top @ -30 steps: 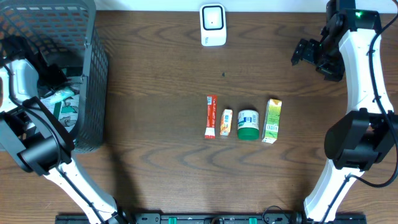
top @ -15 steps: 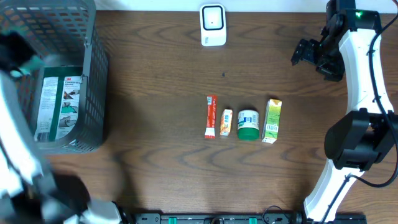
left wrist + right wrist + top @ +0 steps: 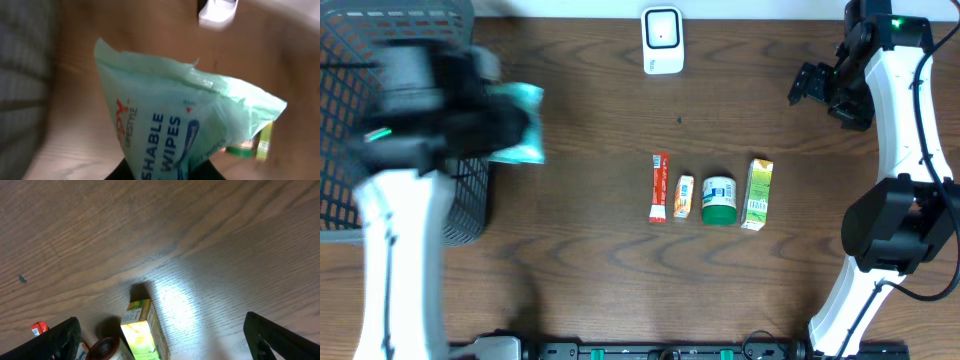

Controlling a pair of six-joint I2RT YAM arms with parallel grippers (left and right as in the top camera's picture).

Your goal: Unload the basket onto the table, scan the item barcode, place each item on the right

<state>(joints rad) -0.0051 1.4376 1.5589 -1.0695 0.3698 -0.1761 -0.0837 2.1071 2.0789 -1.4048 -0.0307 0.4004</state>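
Note:
A teal pack of flushable wipes (image 3: 523,128) hangs above the table just right of the basket, with my left gripper (image 3: 492,126) shut on its lower end. The arm is blurred in the overhead view. In the left wrist view the wipes pack (image 3: 185,115) fills the frame and its end is pinched between my dark fingers (image 3: 131,172) at the bottom edge. The white barcode scanner (image 3: 662,40) stands at the table's back middle, and the scanner (image 3: 217,12) shows beyond the pack. My right gripper (image 3: 817,86) hovers open at the back right with nothing in it.
A grey wire basket (image 3: 390,60) stands at the far left. At mid-table lie a red stick pack (image 3: 659,187), a small orange packet (image 3: 684,197), a green-lidded jar (image 3: 718,200) and a green carton (image 3: 757,194). Below the open right gripper (image 3: 162,332) the carton (image 3: 142,330) shows.
My left arm has come up out of the basket and swung right over its rim, carrying the wipes pack. The right arm has not moved.

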